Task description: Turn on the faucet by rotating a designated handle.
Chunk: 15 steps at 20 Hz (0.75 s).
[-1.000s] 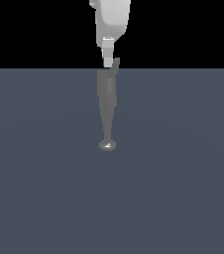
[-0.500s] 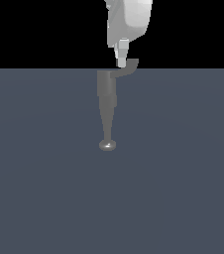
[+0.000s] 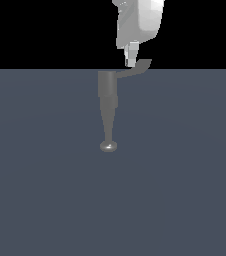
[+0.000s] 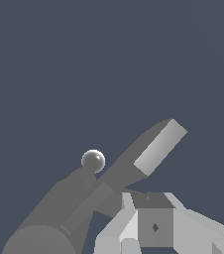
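The grey faucet (image 3: 107, 95) stands upright in the exterior view, tapering down to a shiny rounded tip (image 3: 108, 146). Its thin curved handle (image 3: 136, 69) projects from the body's top toward the exterior view's right. My white gripper (image 3: 132, 62) comes down from above, its fingertips touching the handle near its flared end. The fingers look closed together with nothing between them. In the wrist view the faucet body (image 4: 49, 218), the tip (image 4: 93, 160) and the handle (image 4: 156, 146) lie just beyond my gripper (image 4: 151, 201).
A flat dark grey floor (image 3: 185, 175) fills the scene around the faucet, with a black background above it. No other objects show.
My gripper has moved toward the exterior view's right, and the handle has swung out with it, from close over the faucet body to sticking out sideways.
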Motion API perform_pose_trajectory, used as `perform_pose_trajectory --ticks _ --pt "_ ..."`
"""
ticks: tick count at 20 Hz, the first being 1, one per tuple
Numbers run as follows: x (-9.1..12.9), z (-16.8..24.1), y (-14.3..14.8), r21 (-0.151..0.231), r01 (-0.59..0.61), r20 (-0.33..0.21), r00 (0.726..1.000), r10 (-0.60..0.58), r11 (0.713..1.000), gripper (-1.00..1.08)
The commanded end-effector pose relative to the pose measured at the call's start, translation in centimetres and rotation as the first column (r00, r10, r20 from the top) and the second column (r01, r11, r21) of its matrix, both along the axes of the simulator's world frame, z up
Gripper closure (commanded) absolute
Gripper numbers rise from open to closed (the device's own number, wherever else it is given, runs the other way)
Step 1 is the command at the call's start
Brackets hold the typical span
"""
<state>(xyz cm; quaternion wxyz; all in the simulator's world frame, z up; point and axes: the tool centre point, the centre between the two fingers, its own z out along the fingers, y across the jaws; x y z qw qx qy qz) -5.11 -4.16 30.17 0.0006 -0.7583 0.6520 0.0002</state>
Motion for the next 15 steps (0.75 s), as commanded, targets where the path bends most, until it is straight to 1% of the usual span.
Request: perform_pose_trajectory --ticks 1,14,15 --pt "0.8 -0.1 -1.5 -0.001 0.017 0.002 1.000 -0.017 1.000 1.08" --pt "4.0 -0.2 -4.9 -0.001 0.032 0.000 0.999 -0.032 0.999 1.08" --pt "4.0 -0.2 -4.9 -0.001 0.032 0.000 0.999 -0.032 0.999 1.08"
